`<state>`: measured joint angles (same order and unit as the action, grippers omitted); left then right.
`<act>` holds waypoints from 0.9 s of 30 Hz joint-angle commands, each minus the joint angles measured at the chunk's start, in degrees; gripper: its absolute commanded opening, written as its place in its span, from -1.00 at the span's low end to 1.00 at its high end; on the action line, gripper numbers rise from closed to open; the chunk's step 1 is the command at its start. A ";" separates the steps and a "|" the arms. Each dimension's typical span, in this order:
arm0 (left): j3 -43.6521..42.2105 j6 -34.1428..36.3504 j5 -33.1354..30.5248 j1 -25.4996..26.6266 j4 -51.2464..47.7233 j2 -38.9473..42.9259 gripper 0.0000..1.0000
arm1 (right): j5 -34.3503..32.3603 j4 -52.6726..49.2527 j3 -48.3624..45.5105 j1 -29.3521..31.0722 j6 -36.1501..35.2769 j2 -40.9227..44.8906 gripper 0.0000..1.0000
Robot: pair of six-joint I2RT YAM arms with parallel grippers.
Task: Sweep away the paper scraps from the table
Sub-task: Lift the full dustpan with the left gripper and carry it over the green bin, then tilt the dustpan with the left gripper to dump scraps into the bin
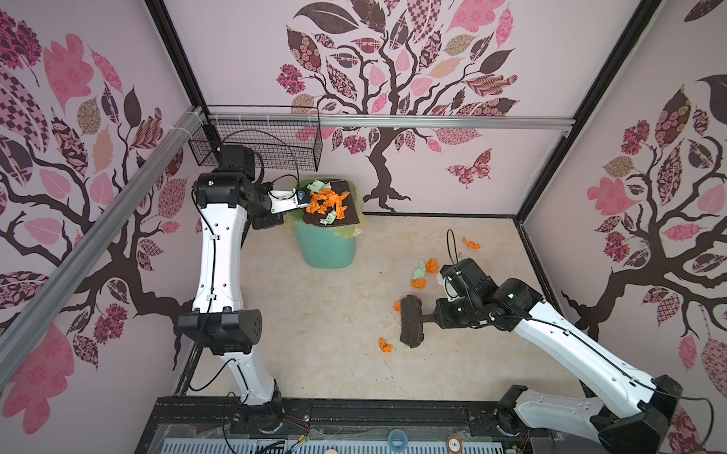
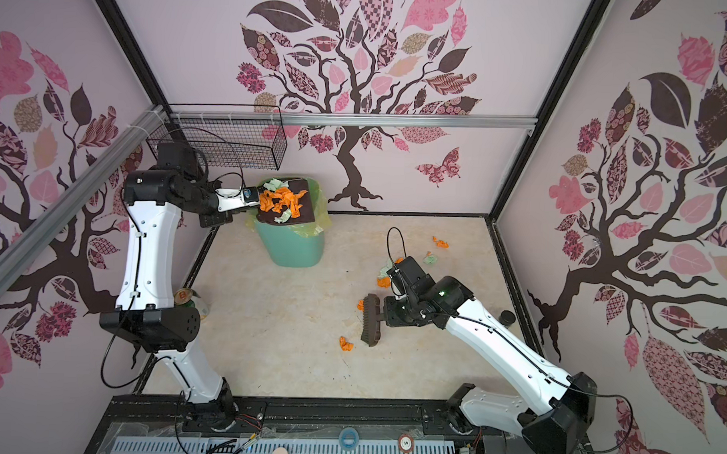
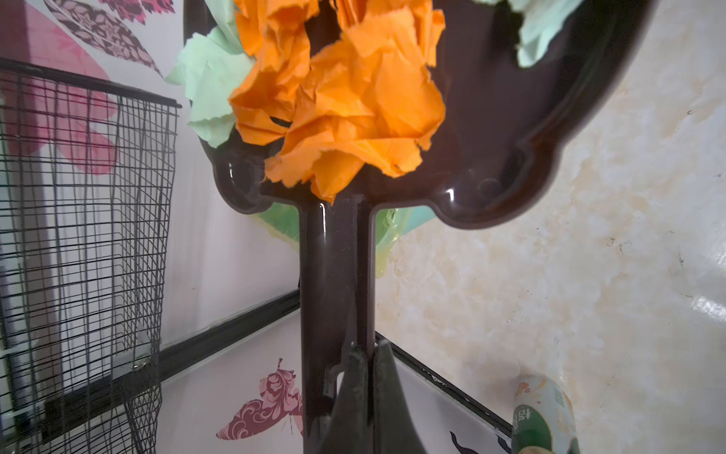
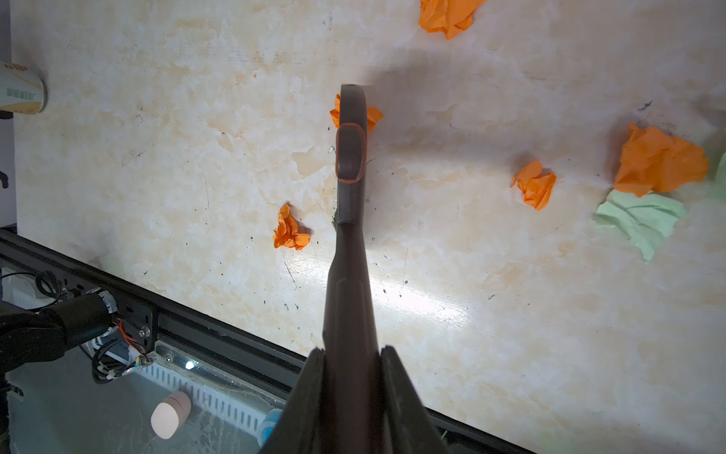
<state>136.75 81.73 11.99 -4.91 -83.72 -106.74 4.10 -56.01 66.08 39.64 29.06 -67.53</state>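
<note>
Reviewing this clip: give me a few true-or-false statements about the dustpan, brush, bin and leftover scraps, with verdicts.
1. The left tool grips the dustpan by its handle, above the bin. True.
2. The dustpan is empty. False: orange and green paper scraps are piled in it.
3. The right tool grips the brush by its handle. True.
4. No scraps remain on the table. False: several lie near the brush, including an orange scrap.
5. The bin lies on its side. False: it stands upright.
</note>
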 commanded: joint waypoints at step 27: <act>11.50 16.86 -16.51 1.52 16.74 -12.68 -1.00 | 4.25 4.72 -9.03 -0.20 1.77 4.95 -1.00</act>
<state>150.15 93.49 -1.41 -4.54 -72.07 -121.62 8.21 -49.06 58.15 39.59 30.65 -63.26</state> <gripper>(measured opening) 0.050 0.243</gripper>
